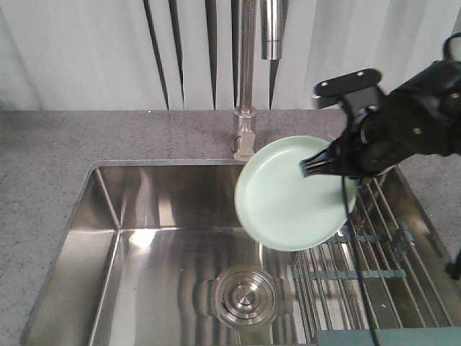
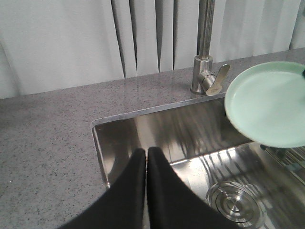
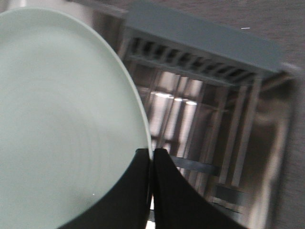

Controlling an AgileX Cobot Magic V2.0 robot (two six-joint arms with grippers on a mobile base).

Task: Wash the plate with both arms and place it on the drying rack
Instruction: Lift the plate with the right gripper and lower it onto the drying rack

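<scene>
The pale mint-green plate (image 1: 288,194) hangs tilted over the sink's right side, just below the tap. My right gripper (image 1: 317,167) is shut on its rim; in the right wrist view the plate (image 3: 62,119) fills the left half and the gripper (image 3: 151,153) pinches its edge. The drying rack (image 1: 374,252) of steel bars lies below and right of the plate, and shows as blurred bars (image 3: 209,119) beyond the fingers. The left gripper (image 2: 146,153) is shut on nothing, out in front of the sink, with the plate (image 2: 269,102) far to its right.
A steel sink (image 1: 144,267) with a round drain (image 1: 243,294) sits in a speckled grey counter (image 1: 43,180). A tall tap (image 1: 246,108) stands at the back edge, its lever (image 2: 217,78) near the plate. A pleated curtain hangs behind.
</scene>
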